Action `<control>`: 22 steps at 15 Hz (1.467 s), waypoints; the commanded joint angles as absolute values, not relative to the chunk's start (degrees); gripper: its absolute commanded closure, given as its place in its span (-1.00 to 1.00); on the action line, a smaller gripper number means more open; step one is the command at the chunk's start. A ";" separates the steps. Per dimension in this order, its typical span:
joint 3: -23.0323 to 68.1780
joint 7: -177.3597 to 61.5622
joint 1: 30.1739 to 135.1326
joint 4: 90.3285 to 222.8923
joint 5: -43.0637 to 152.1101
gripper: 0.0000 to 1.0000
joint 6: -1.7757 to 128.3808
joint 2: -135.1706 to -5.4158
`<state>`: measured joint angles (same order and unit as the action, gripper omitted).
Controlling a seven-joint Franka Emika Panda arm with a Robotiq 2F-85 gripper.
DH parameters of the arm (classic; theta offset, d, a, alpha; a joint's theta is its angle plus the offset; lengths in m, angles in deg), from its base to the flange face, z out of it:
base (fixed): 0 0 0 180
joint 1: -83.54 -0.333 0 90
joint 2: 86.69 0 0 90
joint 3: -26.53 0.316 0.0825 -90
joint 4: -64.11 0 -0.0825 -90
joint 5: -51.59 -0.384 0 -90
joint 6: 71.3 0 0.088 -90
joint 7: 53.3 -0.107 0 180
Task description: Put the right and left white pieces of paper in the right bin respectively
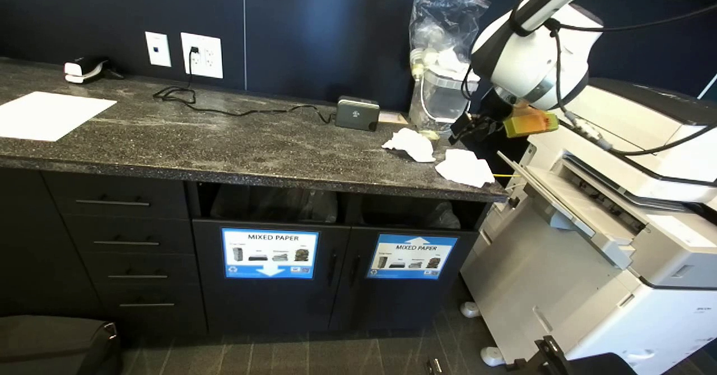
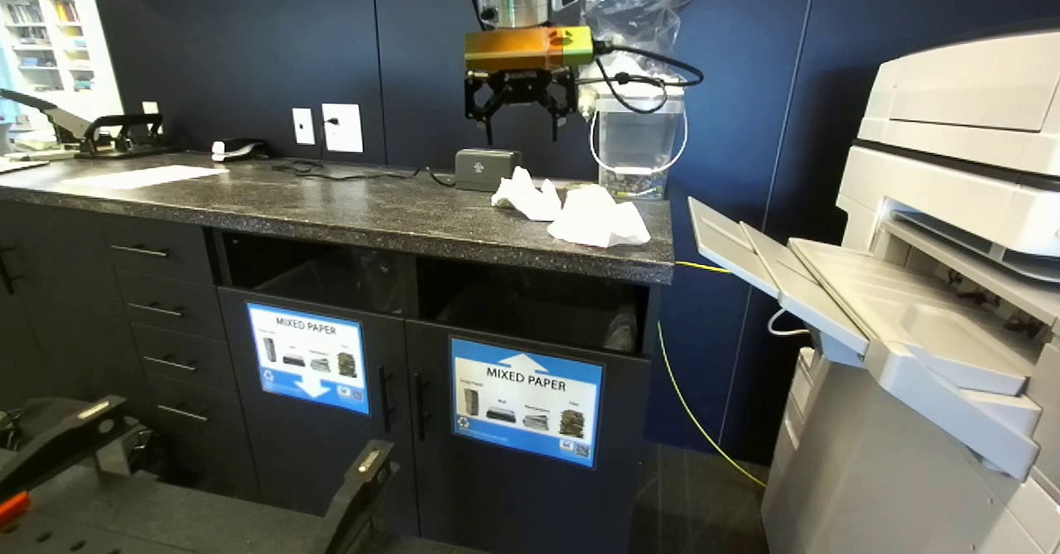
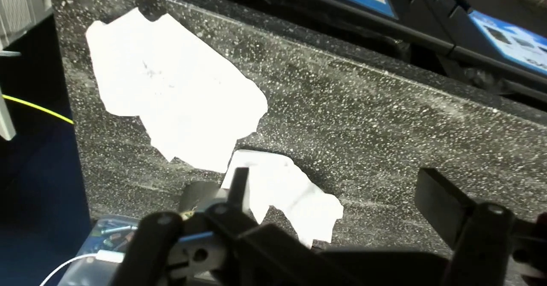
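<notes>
Two crumpled white paper wads lie on the counter near its right end. The left paper [image 1: 411, 144] is farther back, and the right paper [image 1: 465, 167] is near the front edge. They also show in an exterior view as the left paper [image 2: 527, 195] and right paper [image 2: 599, 217]. In the wrist view the left paper [image 3: 286, 187] is partly behind a finger; the right paper [image 3: 175, 89] lies beyond it. My gripper [image 2: 522, 130] is open and empty, above the left paper. The right bin [image 1: 392, 302] has an open slot below the counter top; its inside is dark.
The twin bin [image 1: 263, 308] stands left of it. A grey box [image 2: 487, 170] sits behind the papers. A clear bucket [image 2: 638, 136] topped by a plastic bag stands at the back. A large printer [image 1: 560, 263] stands right of the counter. A flat white sheet [image 1: 53, 116] lies far left.
</notes>
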<state>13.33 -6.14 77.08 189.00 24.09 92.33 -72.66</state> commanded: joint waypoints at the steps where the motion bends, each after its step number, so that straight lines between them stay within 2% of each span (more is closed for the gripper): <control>1: 15.63 -2.38 80.87 176.38 19.80 -1.00 91.99 -61.67; 7: 16.13 -3.39 85.24 162.41 21.05 -1.00 90.96 -49.69; 8: 21.51 -8.86 90.79 161.53 29.05 -1.00 92.15 -49.21; 11: 23.95 -13.07 94.02 157.19 36.93 -1.00 88.62 -46.35; 22: 25.77 -24.49 97.41 147.23 49.42 -1.00 76.87 -39.99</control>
